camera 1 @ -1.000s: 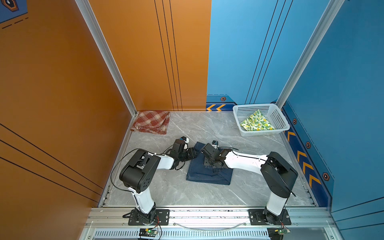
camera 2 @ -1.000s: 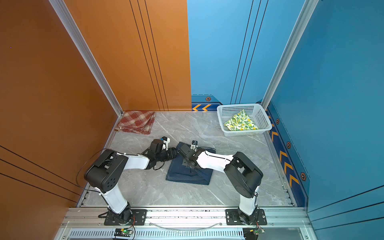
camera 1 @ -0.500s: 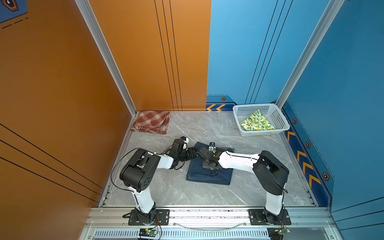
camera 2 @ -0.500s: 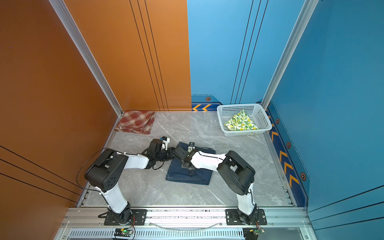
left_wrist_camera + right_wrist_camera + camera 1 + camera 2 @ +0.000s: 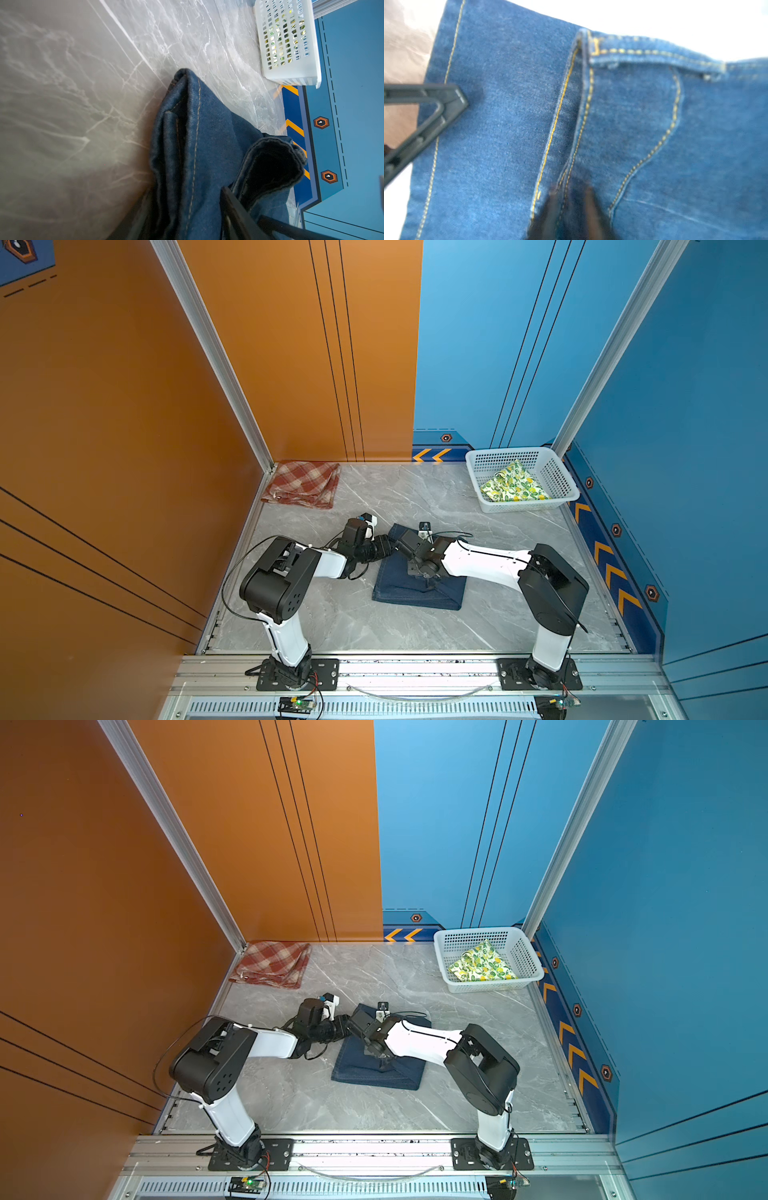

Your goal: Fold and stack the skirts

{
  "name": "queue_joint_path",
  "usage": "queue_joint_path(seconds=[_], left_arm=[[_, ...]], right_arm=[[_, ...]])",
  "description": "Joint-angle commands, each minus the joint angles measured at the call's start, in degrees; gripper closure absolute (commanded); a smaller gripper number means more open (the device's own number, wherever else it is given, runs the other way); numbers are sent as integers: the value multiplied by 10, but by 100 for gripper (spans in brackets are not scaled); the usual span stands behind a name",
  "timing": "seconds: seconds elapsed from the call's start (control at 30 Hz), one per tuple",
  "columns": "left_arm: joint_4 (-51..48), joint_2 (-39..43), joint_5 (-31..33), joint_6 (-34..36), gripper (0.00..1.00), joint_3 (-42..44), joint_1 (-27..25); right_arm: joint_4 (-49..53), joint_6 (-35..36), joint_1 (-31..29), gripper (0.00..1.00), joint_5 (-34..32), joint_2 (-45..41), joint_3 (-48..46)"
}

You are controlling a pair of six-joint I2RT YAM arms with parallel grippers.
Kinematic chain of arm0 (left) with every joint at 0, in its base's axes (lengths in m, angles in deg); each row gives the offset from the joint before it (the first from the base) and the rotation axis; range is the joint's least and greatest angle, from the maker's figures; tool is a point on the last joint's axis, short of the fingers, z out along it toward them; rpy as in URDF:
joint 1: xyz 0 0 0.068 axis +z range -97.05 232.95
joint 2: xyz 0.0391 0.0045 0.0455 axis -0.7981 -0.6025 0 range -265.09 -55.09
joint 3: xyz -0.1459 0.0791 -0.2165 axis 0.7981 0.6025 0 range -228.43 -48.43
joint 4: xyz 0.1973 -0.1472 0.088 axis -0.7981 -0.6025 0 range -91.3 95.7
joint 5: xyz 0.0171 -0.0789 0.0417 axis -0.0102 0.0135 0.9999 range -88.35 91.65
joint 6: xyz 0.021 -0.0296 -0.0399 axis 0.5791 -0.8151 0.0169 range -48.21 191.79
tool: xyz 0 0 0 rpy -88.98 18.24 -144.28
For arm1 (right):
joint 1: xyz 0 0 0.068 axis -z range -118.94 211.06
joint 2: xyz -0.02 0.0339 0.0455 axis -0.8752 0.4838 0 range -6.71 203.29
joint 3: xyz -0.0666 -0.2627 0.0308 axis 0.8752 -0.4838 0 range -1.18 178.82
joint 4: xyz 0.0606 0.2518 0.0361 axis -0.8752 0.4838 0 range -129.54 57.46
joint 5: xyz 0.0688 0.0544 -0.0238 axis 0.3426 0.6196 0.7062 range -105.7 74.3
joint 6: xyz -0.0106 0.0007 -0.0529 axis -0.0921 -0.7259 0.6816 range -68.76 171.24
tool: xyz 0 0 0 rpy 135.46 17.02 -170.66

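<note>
- Plaid skirt [image 5: 301,489]: red-and-cream, folded, lying flat in the far left corner of the grey marble tabletop [image 5: 374,497] against the orange wall. It is well apart from both arms and nothing is stacked on it.
- Left gripper [image 5: 390,545]: low at the far left corner of the denim skirt. In the left wrist view a bunched fold of denim fills the gap between its dark fingers [image 5: 234,207], but the claw is part open around that fold, not yet closed on it. The cloth rises slightly off the table there, and one hem curls over beside it.
- Denim skirt [image 5: 415,593]: dark blue, at the table's middle between the two arms, folded into a rough rectangle. In the right wrist view, yellow stitching, a pocket seam and the waistband face up.
- Right gripper [image 5: 429,581]: pointing down onto the middle of the denim. Its fingers [image 5: 446,99] stand close together over the cloth, both blurred. The claw is slightly open, with nothing pinched between the jaws.
- Basket [image 5: 528,505]: white, perforated, in the far right corner. The lemon-print skirt [image 5: 513,487] lies crumpled inside it, unfolded.
</note>
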Motion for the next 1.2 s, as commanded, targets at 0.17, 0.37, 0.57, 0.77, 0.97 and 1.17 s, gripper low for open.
queue_joint_path(seconds=[0.17, 0.37, 0.57, 0.77, 0.97, 1.17], left_arm=[[-148, -57, 9, -3, 46, 42, 5], [-139, -61, 3, -6, 47, 44, 8], [-136, -65, -3, -4, 47, 46, 12], [-120, -78, -17, -7, 47, 48, 17], [-107, -84, -26, -7, 48, 54, 24], [-101, -89, -29, -7, 48, 56, 27]], right_arm=[[46, -1, -10, 40, -23, -18, 25], [92, -2, -9, 37, -36, -4, 40], [98, -12, -9, 35, -28, 43, 60], [99, -25, -13, 41, -5, 102, 84], [99, -45, -16, 90, -10, 84, 44], [98, -30, -7, 100, -27, 31, 39]])
